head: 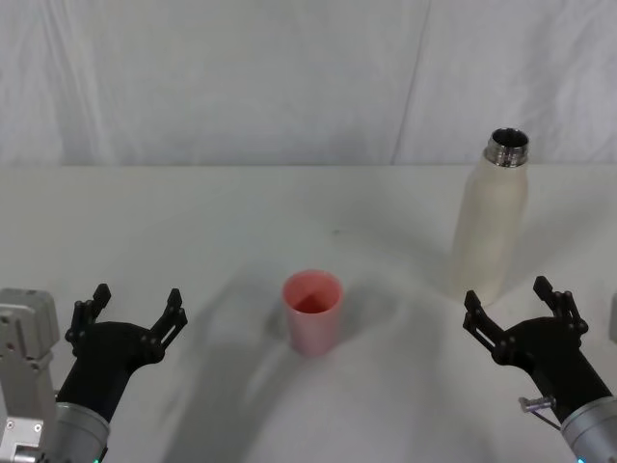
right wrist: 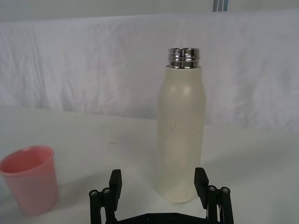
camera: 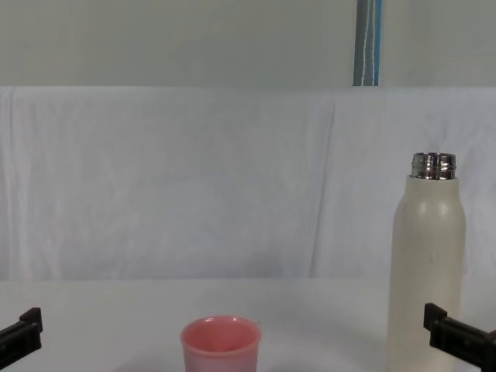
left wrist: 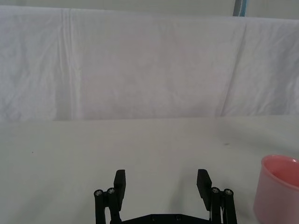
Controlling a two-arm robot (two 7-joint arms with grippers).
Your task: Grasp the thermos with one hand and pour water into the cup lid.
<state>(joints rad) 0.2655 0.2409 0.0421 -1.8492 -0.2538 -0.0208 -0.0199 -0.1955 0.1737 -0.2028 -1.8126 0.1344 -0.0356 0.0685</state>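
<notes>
1. The thermos [head: 492, 224] is seen standing upright on the right side of the white table [head: 193, 222], uncapped, with its steel neck open at the top.
2. The cup lid [head: 312, 311] is seen standing upright, mouth up, near the middle of the table, to the left of the thermos and somewhat nearer; the two are well apart.
3. The right gripper [head: 523, 307] is held just in front of the thermos on its near side. Its jaws are spread wide, nothing is held between them, and the bottle is not yet touched. In the right wrist view the lower body of the thermos is framed between the two fingers [right wrist: 115, 182], so the approach is judged to be lined up.
4. The left gripper [head: 125, 310] is held at the near left, well apart from the cup lid. Its jaws are also spread wide and nothing is held.
5. Nothing of the task is judged to be done: the thermos is not grasped or lifted, and no pouring is under way. Whether any water lies in the cup lid cannot be told.
6. What is left, by this judgement: the right gripper is to be closed on the thermos, the bottle lifted, carried over the cup lid and tilted.
</notes>
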